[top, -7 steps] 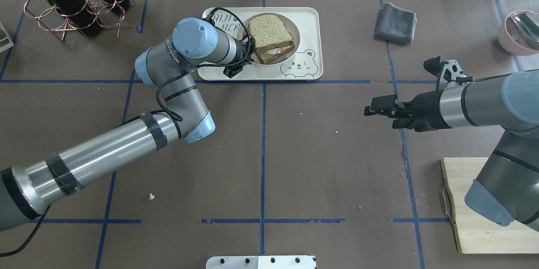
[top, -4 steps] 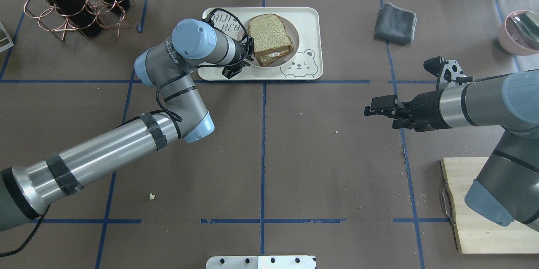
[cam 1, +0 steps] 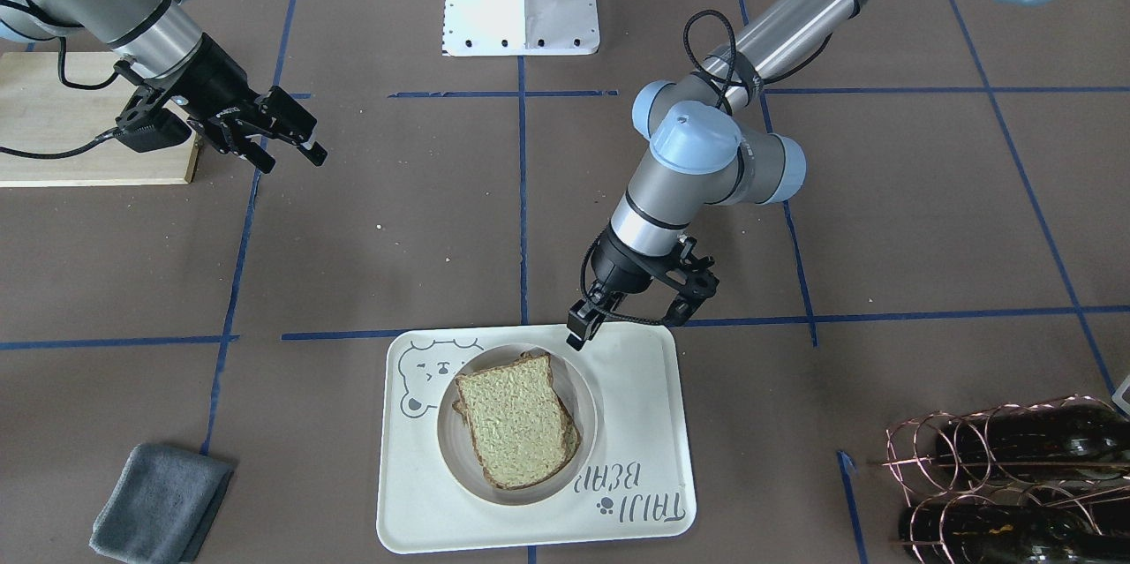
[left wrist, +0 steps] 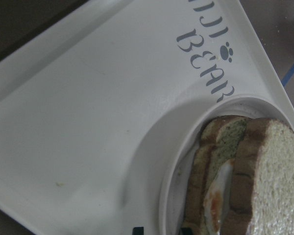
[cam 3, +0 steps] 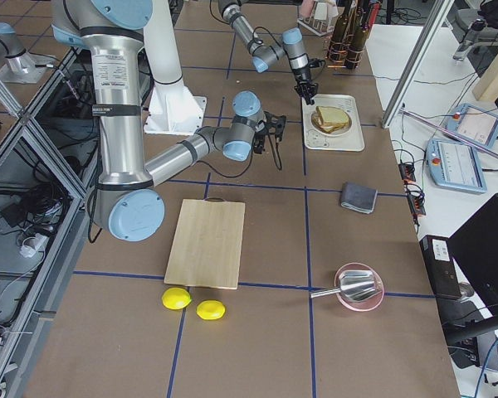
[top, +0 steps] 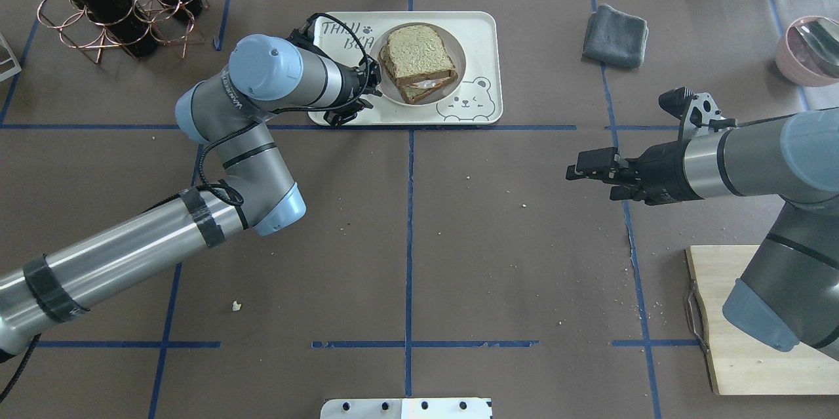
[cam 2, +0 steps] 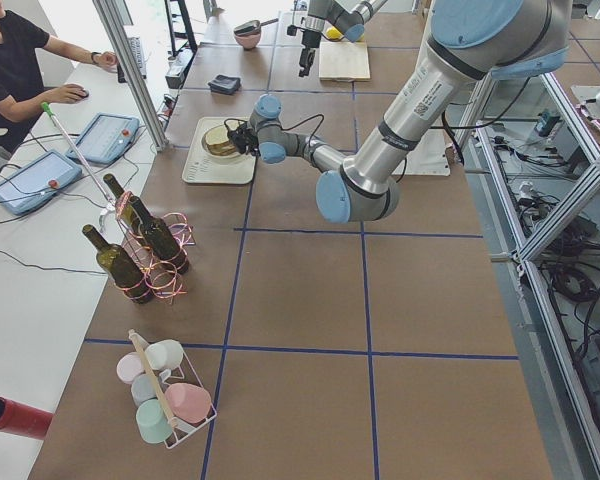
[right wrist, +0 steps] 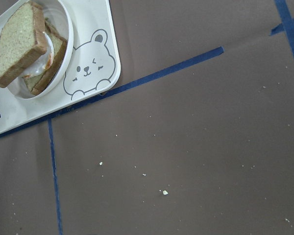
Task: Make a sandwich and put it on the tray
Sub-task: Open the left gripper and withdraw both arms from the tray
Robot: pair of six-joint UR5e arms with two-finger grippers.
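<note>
The sandwich [cam 1: 516, 418] lies on its plate [cam 1: 446, 442] in the tray [cam 1: 636, 405], just beside the left pincer [cam 1: 629, 323]; that pincer hangs partly open, empty, over the tray's rim; the right pincer [cam 1: 291, 160], open and empty, is well apart.

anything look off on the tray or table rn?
Minor only. The sandwich's top slice sits skewed over the bottom one, and the egg peeks out on the robot-facing side. Its plate sits within the tray. Loose crumbs are scattered on the brown table cover.
</note>
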